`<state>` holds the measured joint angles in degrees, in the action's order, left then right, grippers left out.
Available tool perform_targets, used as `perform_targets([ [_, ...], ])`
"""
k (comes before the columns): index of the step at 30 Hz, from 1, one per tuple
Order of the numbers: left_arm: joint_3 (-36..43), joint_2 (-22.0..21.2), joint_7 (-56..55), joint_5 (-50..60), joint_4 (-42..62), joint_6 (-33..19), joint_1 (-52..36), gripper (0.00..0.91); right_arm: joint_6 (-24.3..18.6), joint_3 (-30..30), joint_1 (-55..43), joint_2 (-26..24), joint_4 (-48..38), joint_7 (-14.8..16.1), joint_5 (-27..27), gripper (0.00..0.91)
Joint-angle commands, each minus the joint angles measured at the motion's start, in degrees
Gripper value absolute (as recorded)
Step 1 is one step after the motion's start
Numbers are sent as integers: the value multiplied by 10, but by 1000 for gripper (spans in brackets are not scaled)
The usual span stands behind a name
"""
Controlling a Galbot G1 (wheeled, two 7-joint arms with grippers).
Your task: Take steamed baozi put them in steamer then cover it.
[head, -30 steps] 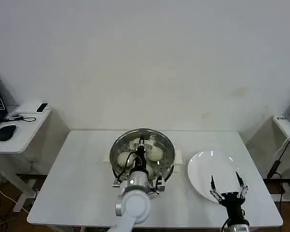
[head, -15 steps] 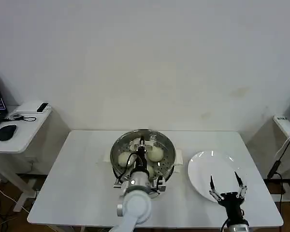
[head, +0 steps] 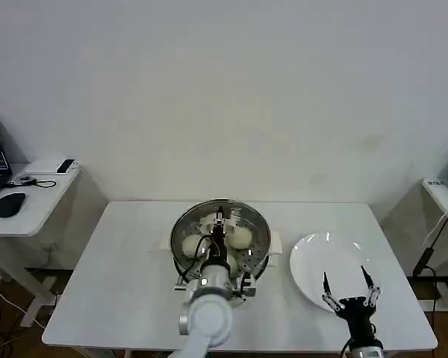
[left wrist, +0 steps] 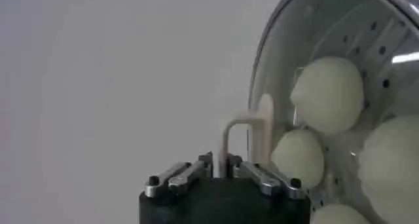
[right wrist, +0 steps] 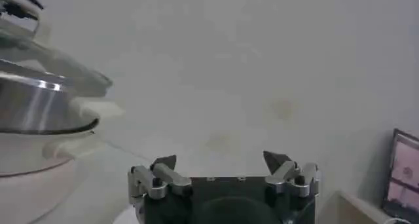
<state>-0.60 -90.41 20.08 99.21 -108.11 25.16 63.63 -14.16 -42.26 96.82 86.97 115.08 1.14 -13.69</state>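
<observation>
Barely any shift across the last second: left gripper (head: 220,221) still pinched on the pale bar handle (left wrist: 247,135) of the cover (head: 221,237), fingers (left wrist: 175,175) pressed in from both sides, holding the glass lid over the steamer (head: 263,257) at the middle of the table (head: 119,276). In the head view, lid rim lined up almost exactly with the pot rim, perhaps a touch lower and more centred than a second ago; impossible to tell whether seated or hanging just above. From the right wrist view, the lid edge looks slightly raised above the steel wall, so probably not fully down. Steamed baozi (left wrist: 329,93) already inside on the perforated tray, seen through the glass, clustered close together. White plate (head: 332,276) bare to the right of the pot. Right gripper (head: 349,290) idle with fingers spread wide, hovering over the plate's near edge. Loading done by the look of it; only final lowering and release of the handle left.
</observation>
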Motion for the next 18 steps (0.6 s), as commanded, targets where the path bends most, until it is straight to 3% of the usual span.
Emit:
perform_targets([
  [1,4,8,-2,-12,-41,0,24,907,-2,0,2,1,-2,-1,-1,907],
  [18,-4,72,-32,-65,-168,-21,122,907,-2,7,6,0,-3,-1,0,907],
])
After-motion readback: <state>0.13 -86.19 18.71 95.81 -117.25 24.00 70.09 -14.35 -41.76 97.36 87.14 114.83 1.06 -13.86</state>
